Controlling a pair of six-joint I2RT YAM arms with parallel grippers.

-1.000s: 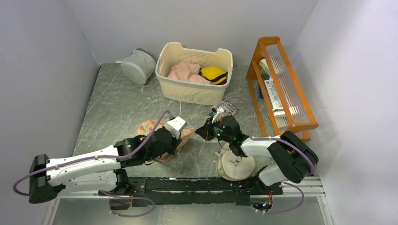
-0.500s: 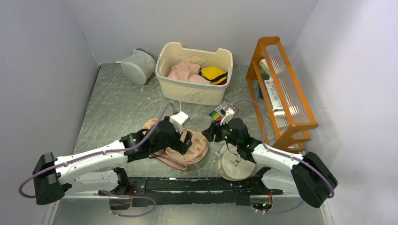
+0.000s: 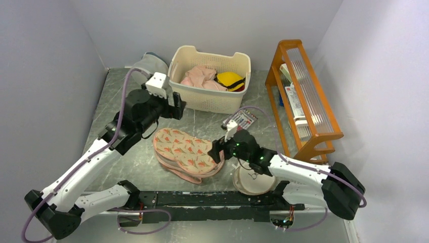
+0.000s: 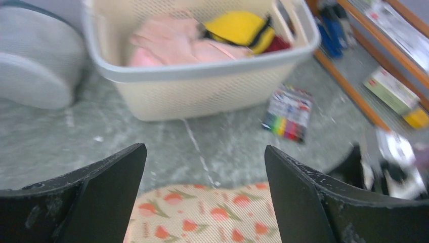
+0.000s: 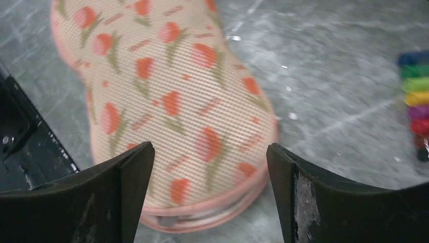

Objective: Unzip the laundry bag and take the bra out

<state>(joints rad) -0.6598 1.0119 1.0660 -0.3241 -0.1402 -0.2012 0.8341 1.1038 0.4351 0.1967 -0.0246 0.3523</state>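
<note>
I have the grey table [image 3: 202,124] with a cream laundry basket [image 3: 210,104] at its back. In front of the basket the floral laundry bag [image 3: 184,152] lies flat, print up. My left gripper [image 4: 205,149] hangs high near the bag's far edge, spread wide and empty. My right gripper [image 5: 210,149], jaws also wide, sits over the bag's right lobe. A marker pack [image 3: 245,120] lies just beyond.

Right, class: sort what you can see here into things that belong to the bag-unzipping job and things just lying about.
Belongs to the job:
laundry bag
left pincer, open
right pincer, open
(the bra is not in view)

Just lying about:
basket of clothes
marker pack
orange rack
grey pouch
round cream pouch
</note>
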